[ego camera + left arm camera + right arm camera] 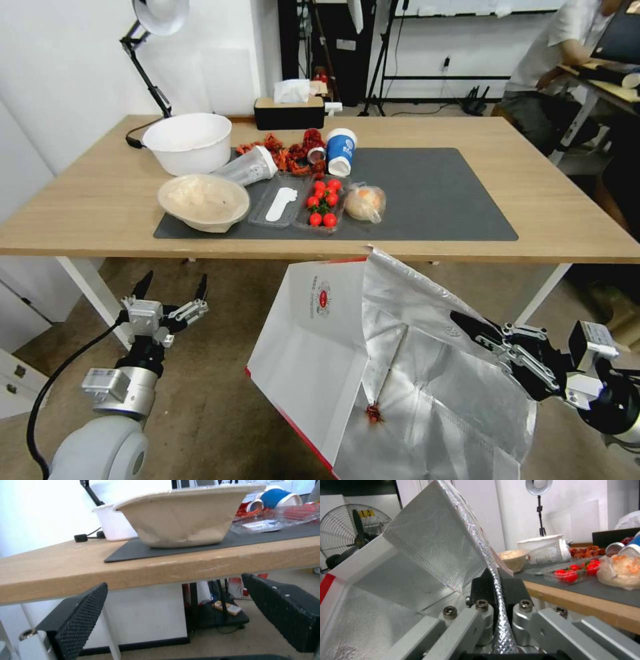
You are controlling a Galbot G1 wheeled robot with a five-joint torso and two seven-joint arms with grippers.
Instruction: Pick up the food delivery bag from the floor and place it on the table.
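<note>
The right gripper [467, 321] pinches the foil rim of the food delivery bag [373, 360], holding it lifted below the near edge of the table [100, 200]. The left gripper [170, 288] hangs wide open at the near left, holding nothing.

The right gripper [495, 600] has its jaws closed on the foil edge of the bag [430, 547], which stands open beside the table [586, 600]. On the table, near its edge, lie a tray of tomatoes [576, 571] and a clear pouch [618, 571]. To the left of the tray stand a beige bowl [513, 557] and a white tub [543, 548].
</note>
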